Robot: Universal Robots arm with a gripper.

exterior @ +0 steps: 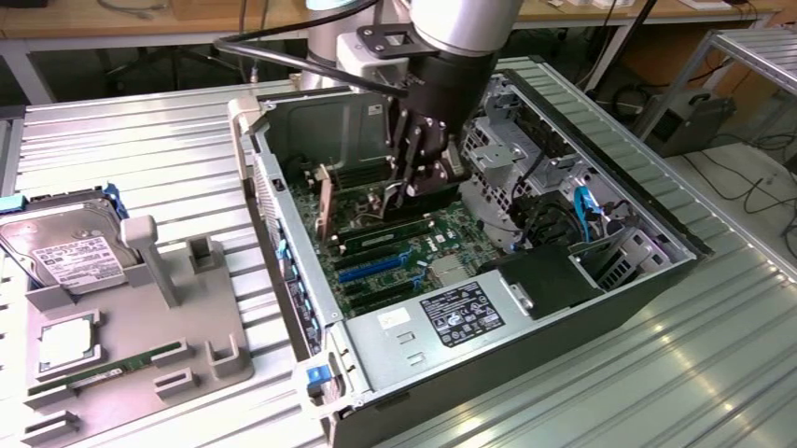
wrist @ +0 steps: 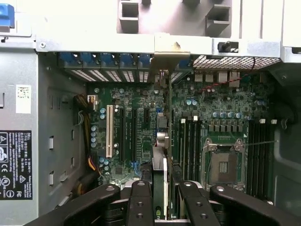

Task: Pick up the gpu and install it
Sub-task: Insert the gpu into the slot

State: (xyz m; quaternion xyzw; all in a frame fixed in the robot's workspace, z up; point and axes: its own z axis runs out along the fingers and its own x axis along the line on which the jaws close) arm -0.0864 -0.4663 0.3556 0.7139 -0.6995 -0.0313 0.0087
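gpu [wrist: 160,162] stands on edge over the motherboard [wrist: 127,136] inside the open case [exterior: 622,177], mid-bench [exterior: 149,140]. Pincer [wrist: 162,186] clamped on its upper edge. Wrist view: bracket [wrist: 164,54] at the rear slot wall, memory slots [wrist: 188,141] close alongside. Exterior view: drive cage [exterior: 498,154] crowds the arm. Grey holder [exterior: 187,317] with hard drive [exterior: 62,252] sits by the bench edge on the exterior view's left.

I am holding my arm [exterior: 458,28] straight down from above, with the wrist pointing down. My gripper [exterior: 421,191] is hanging low, and its black fingers [wrist: 141,202] are squeezing the thin gpu [wrist: 160,162] between them.
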